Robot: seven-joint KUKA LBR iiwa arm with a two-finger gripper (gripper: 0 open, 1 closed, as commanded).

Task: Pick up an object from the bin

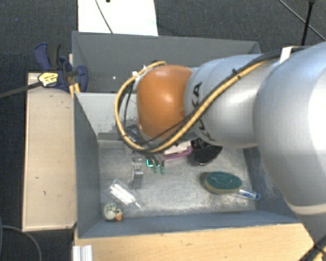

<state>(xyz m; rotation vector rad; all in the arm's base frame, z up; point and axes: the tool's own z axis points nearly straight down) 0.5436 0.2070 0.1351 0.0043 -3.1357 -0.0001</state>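
Six loose things in the bin [89, 162], by my count.
I see one green round pad [223, 181], one blue pen [249, 194], one clear wrapper [123, 193], one speckled ball [113, 212], one black lump [206, 153] and one pink strip [177, 152].

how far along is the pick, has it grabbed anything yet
Done: nothing looks picked yet. The clear wrapper, the small speckled ball and the green round pad all lie on the bin floor.
In hand: the claw seems down near the floor in the left half, close to the clear wrapper.
Left: closing on one thing and lifting it out.
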